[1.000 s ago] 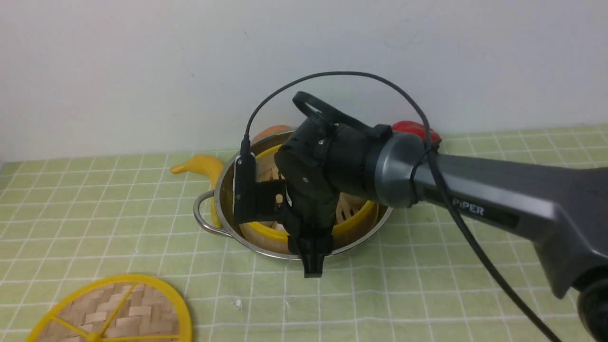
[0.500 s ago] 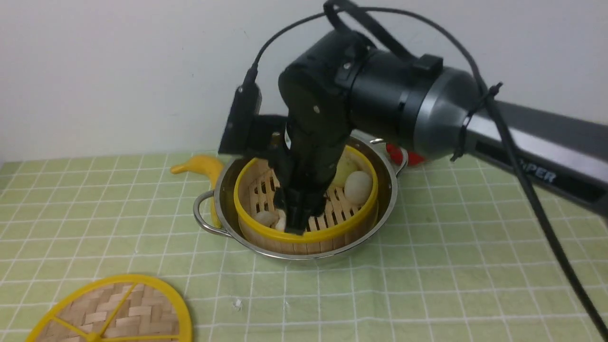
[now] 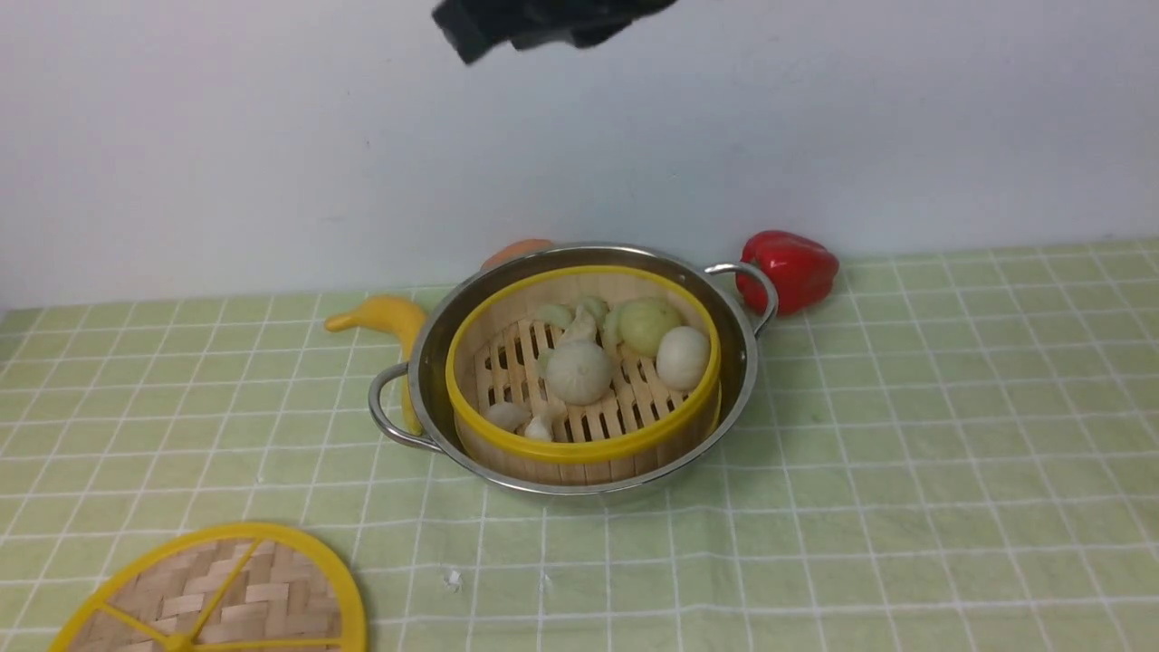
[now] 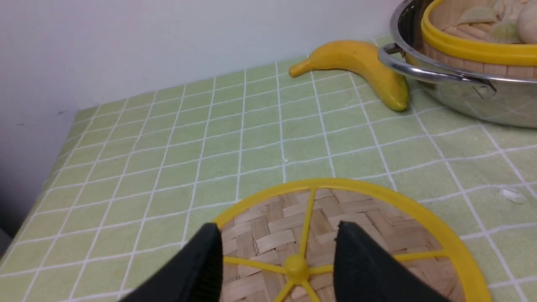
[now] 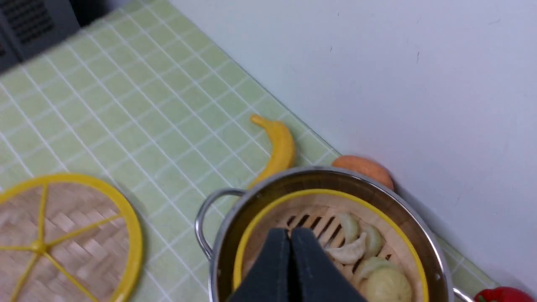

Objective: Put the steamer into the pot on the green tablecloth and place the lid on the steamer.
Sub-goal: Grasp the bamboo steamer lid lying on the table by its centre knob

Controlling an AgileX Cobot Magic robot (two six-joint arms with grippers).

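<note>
The steamer (image 3: 584, 448), a bamboo basket with yellow rim bands, sits inside the steel pot (image 3: 418, 380) on the green tablecloth (image 3: 905, 453). Pale dumplings and buns (image 3: 579, 371) lie on its slatted floor. My right gripper (image 5: 290, 231) hangs above the steamer (image 5: 402, 247), shut with nothing between its fingers; only a dark part of that arm (image 3: 543, 23) shows at the front view's top edge. The woven lid (image 3: 208, 589) lies flat at the front left. My left gripper (image 4: 279, 235) is part open above the table, in front of the lid.
A yellow banana (image 3: 380, 317) lies against the pot's left side and a red pepper (image 3: 790, 267) stands by its right handle. An orange object (image 3: 516, 252) sits behind the pot at the white wall. A small white scrap (image 3: 450, 580) lies near the lid.
My right arm has risen from over the pot to the top edge of the front view, uncovering the steamer. The pot, steamer and lid have not moved.
</note>
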